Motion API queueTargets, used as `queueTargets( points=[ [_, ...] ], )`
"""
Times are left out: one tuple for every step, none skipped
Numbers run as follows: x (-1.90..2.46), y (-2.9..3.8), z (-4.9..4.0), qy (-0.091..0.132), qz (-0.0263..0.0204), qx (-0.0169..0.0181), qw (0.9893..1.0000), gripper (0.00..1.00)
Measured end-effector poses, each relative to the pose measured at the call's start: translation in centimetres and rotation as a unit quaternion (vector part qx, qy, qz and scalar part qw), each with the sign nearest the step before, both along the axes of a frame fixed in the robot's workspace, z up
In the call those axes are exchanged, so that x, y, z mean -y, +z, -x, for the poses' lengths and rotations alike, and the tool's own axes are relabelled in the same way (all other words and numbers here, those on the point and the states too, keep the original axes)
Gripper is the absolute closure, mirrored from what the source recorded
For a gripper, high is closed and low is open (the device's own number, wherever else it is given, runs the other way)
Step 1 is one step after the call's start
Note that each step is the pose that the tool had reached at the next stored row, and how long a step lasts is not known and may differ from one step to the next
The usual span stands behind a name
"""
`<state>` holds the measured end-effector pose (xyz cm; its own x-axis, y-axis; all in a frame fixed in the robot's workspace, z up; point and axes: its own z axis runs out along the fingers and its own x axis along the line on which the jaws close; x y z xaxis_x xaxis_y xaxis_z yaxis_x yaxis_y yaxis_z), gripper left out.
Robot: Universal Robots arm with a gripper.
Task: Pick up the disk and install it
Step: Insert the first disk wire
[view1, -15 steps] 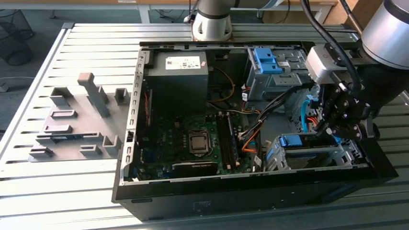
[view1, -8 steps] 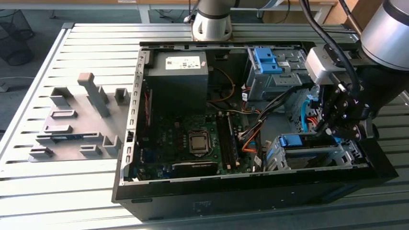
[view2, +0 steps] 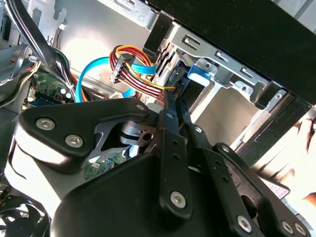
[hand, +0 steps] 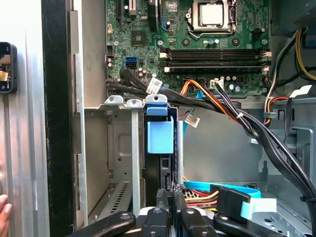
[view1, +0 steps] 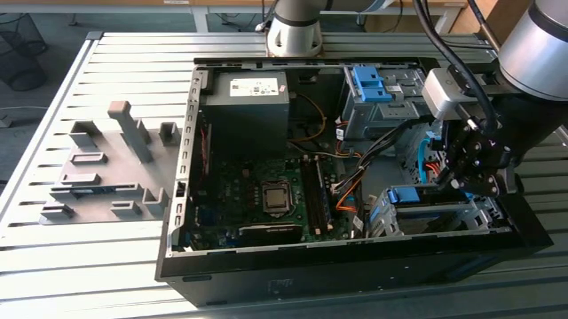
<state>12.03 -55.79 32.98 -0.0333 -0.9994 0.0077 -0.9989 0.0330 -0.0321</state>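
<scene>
So the gripper (view1: pixel 467 181) is down inside the open computer case (view1: pixel 266 282), at the corner by the case's front edge on the exterior view's right. It's sitting right over the grey metal drive cage (view1: pixel 435 219) there. The fingers (view2: pixel 170 123) look pressed together in the second wrist view, two dark bars running side by side with basically no gap, pointing into the cage. I can't make out whether anything thin is pinched between them.

The disk (hand: pixel 159 163) is standing on edge in a slot of that cage, seen in the first wrist view as a dark narrow slab with a blue plastic tab (hand: pixel 160 136) on its end. The same blue tab shows in the exterior view (view1: pixel 414 195), just beside the gripper. Whether the fingertips actually touch the disk, can't tell.

Rest of the case: green motherboard (view1: pixel 257 193) across the middle, dark grey power supply box (view1: pixel 247 100) at the far edge, another blue latch piece (view1: pixel 368 83) on a cage near the far right corner. A bundle of orange, yellow and red wires (view2: pixel 131 64) and a light blue flat cable (view2: pixel 91 74) hang near the cage. The case rests on a slatted metal table (view1: pixel 106 266), with a grey fixture block (view1: pixel 111 166) on its left side.
</scene>
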Motion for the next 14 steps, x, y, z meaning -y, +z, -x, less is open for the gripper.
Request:
queueTargets(
  points=[
    [0.0, -0.01, 0.0, 0.0, -0.0001, 0.0, 1.0, 0.84],
    [0.0, -0.01, 0.0, 0.0, -0.0001, 0.0, 1.0, 0.84],
    [0.0, -0.01, 0.0, 0.0, -0.0001, 0.0, 1.0, 0.84],
    [-0.01, -0.02, 0.0, 0.0, -0.0005, 0.0, 1.0, 0.84],
    [0.0, 0.04, 0.0, 0.0, -0.0005, 0.0, 1.0, 0.83],
    [0.0, 0.15, 0.0, 0.0, -0.0005, -0.0001, 1.0, 0.83],
    [0.0, 0.34, 0.0, 0.0, -0.0003, -0.0001, 1.0, 0.77],
    [0.0, 0.52, 0.0, 0.0, -0.0005, -0.0002, 1.0, 0.77],
    [0.0, 0.73, 0.0, 0.0, -0.0004, -0.0003, 1.0, 0.77],
    [0.0, 0.89, 0.0, 0.0, -0.0004, -0.0004, 1.0, 0.77],
    [0.0, 1.0, 0.0, 0.0, -0.0003, -0.0004, 1.0, 0.77],
    [0.0, 1.02, 0.0, 0.0, -0.0005, -0.0005, 1.0, 0.78],
    [0.0, 1.02, 0.0, 0.0, -0.0005, -0.0005, 1.0, 0.78],
    [0.0, 1.02, 0.0, 0.0, -0.0005, -0.0005, 1.0, 0.85]
  ],
)
